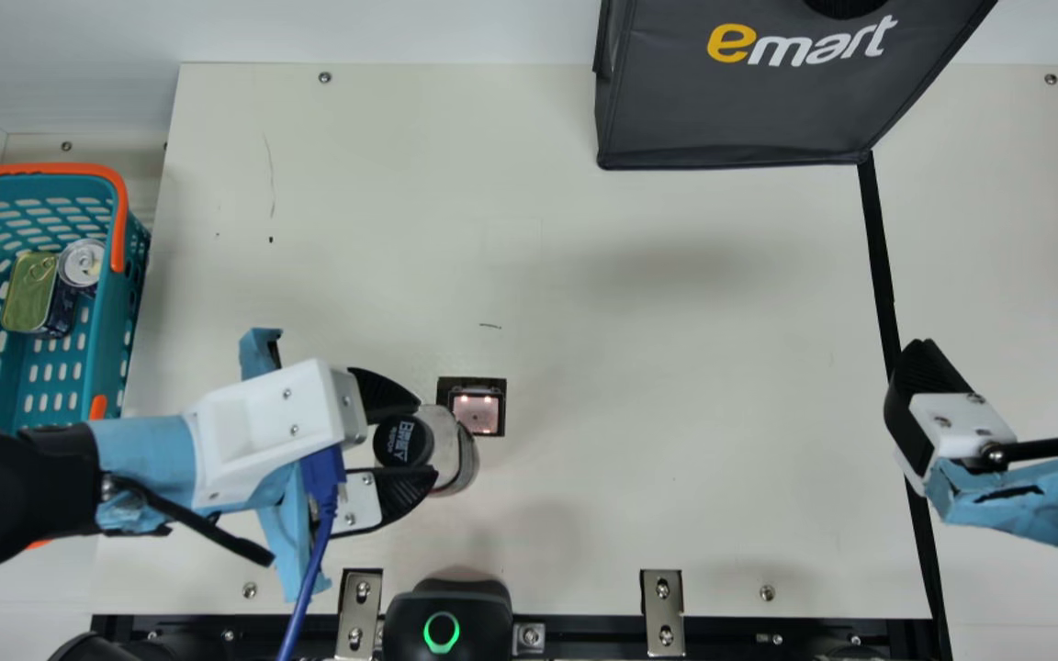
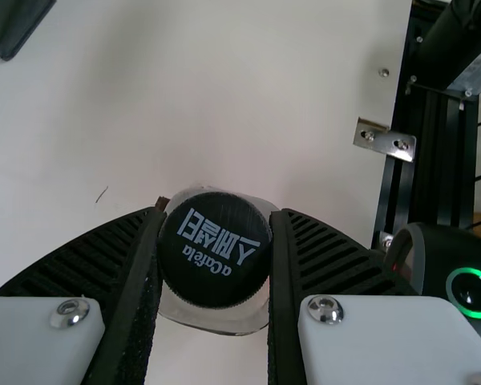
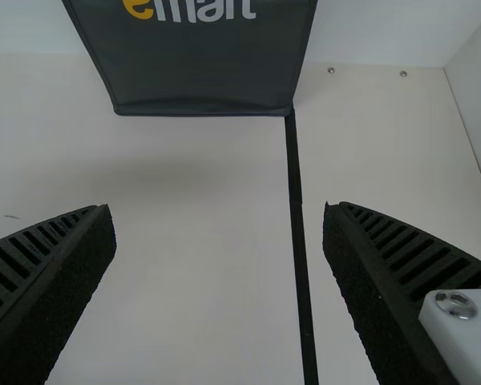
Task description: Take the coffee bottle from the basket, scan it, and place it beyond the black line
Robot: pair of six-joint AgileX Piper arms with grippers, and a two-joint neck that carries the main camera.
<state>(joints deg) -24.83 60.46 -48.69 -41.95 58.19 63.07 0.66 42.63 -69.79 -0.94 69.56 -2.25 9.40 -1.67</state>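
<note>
My left gripper [image 1: 411,442] is shut on the coffee bottle [image 1: 455,452], which has a black cap and clear body, beside the small lit scanner window [image 1: 478,412]. In the left wrist view, the left gripper [image 2: 216,216] has its two fingers pressed to either side of the bottle's cap [image 2: 215,249]. My right gripper [image 1: 1011,358] stands open by the black line [image 1: 880,248]; in the right wrist view, the right gripper [image 3: 218,210] has nothing between its fingers, and the black line [image 3: 297,216] runs below them. The teal basket [image 1: 111,330] is at the left.
Inside the basket are a green-topped tin [image 1: 31,292] and a round can [image 1: 82,263]. A dark bag [image 1: 731,101] stands at the table's back, by the black line's far end. A black device with a green ring [image 1: 442,620] sits at the front edge, near metal brackets [image 1: 662,610].
</note>
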